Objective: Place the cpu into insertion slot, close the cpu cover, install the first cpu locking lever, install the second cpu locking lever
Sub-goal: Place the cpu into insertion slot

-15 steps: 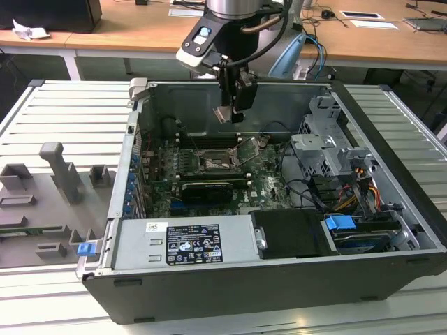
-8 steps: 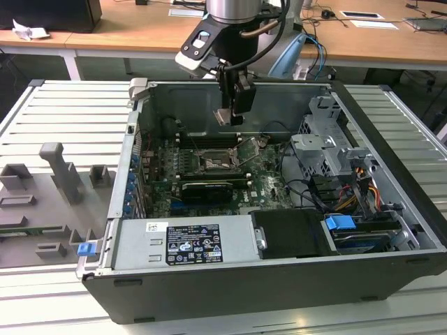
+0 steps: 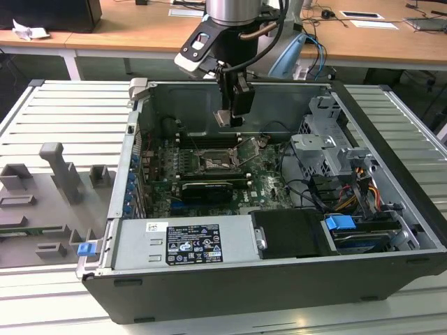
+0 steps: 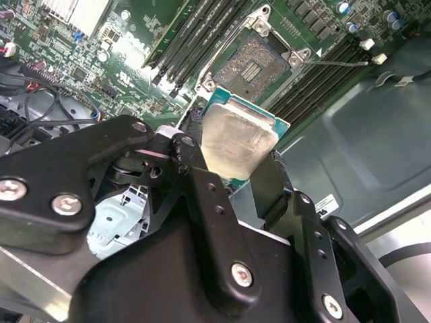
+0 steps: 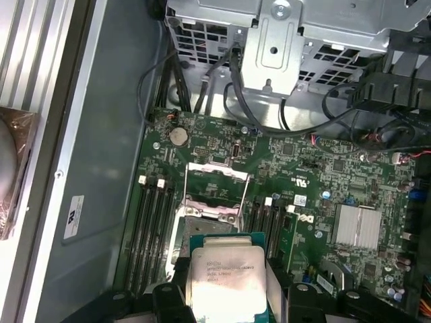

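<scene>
Our end effector (image 4: pixel 229 173) is pinching the cpu (image 4: pixel 237 134) by two opposite edges, its black fingers (image 4: pixel 195 185) pressed against the chip, whose silvery top faces the second wrist view. We see the cpu held in the air above the green motherboard (image 5: pixel 323 168), apart from the insertion slot (image 4: pixel 252 64), which lies bare with its dark contact field exposed. In the exterior view the cpu cover (image 3: pixel 248 149) stands tilted up just beside the slot, on the exterior view's right. Long black memory slots (image 4: pixel 188 40) flank the socket. The open computer case (image 3: pixel 209 293) rests on a ribbed grey bench (image 3: pixel 56 112).
</scene>
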`<control>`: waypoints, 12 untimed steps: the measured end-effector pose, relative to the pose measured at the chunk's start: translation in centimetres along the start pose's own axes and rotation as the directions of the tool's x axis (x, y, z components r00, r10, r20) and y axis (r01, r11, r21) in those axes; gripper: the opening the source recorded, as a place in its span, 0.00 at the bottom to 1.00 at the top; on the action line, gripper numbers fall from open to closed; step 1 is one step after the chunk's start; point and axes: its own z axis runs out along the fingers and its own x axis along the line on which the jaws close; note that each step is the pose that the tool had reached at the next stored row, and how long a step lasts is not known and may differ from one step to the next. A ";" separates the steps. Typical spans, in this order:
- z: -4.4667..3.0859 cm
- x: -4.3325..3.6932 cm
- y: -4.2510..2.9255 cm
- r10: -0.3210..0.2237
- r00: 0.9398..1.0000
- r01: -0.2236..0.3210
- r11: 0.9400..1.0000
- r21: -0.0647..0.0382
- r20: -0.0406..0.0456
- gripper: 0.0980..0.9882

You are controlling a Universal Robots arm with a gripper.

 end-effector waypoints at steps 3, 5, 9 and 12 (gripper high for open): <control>0.10 0.00 -0.01 0.012 1.000 -0.012 1.000 0.000 0.001 0.48; 0.17 0.00 -0.01 0.018 1.000 -0.018 1.000 0.000 0.002 0.48; 0.34 -0.01 -0.03 0.029 1.000 -0.029 1.000 -0.001 0.003 0.48; 0.43 -0.01 -0.04 0.038 0.999 -0.038 0.999 -0.001 0.003 0.48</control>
